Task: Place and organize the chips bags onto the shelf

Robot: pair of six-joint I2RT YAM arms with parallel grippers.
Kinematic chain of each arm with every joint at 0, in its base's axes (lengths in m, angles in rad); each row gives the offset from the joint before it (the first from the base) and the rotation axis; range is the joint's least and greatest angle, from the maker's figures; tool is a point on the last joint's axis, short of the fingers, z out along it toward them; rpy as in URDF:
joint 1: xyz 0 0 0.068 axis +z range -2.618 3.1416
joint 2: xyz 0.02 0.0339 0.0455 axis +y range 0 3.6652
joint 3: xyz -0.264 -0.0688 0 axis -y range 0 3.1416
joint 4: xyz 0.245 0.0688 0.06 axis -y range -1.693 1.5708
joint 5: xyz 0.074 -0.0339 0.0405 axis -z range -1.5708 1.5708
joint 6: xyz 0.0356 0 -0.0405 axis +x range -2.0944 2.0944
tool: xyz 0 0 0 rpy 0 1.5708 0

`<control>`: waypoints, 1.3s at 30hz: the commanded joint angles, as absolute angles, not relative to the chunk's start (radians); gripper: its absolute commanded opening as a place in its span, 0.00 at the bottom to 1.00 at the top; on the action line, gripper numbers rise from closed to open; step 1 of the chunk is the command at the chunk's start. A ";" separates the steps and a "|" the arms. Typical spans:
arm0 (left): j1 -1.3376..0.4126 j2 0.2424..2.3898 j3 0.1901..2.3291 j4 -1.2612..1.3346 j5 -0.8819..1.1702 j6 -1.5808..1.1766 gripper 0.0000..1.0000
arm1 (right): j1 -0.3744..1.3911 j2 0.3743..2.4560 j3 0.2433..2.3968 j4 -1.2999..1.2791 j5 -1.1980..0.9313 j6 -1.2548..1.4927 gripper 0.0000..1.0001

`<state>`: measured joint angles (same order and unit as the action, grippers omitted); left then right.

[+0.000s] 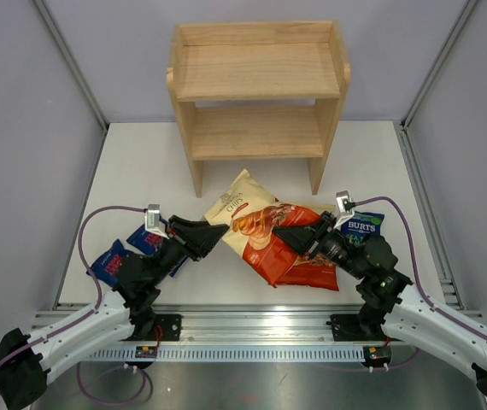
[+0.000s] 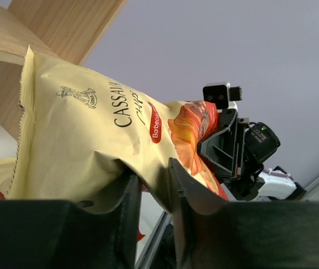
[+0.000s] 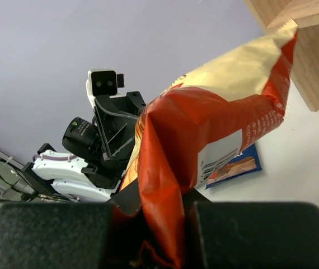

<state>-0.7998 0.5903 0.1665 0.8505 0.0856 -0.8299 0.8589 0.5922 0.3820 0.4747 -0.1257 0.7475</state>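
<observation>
The upper Cassava Chips bag (image 1: pixel 245 218) sits between the two arms in the middle of the counter (image 1: pixel 141 171), just near of the shelf (image 1: pixel 256 73), and from the wrist views it looks tipped up off the surface. Its long axis runs from the cream top, far and a little left by the shelf's foot, down to the red-orange end, near and right. The right fingers (image 3: pixel 249 235) are clenched on that red end, the foil crumpled between them. The left fingers (image 2: pixel 204 224) stand close about the bag's cream left edge, a fold hanging into the slot, but I cannot tell whether they are pinching it or have let go. Both arms are about equally near it, and the shelf lies straight beyond, so the move looks like a push away and up. The bag is puffy and creased, cream and barbecue-orange. A second Cassava Chips bag (image 1: pixel 316 269) lies under it to the right, two Burts bags (image 1: pixel 111 260) lie near left, and a green-lettered Burts bag (image 1: pixel 361 226) lies right.
</observation>
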 commanded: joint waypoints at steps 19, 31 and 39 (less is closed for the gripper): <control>-0.808 0.249 0.218 0.200 -0.198 -0.822 0.99 | 0.853 0.727 0.659 0.437 -0.006 0.471 0.00; -0.808 0.180 0.442 -0.196 -0.206 -0.724 0.99 | 0.578 0.992 0.877 0.578 -0.258 0.529 0.00; -0.808 0.140 0.495 -0.278 -0.170 -0.643 0.99 | 0.520 1.121 0.896 0.765 -0.262 0.529 0.00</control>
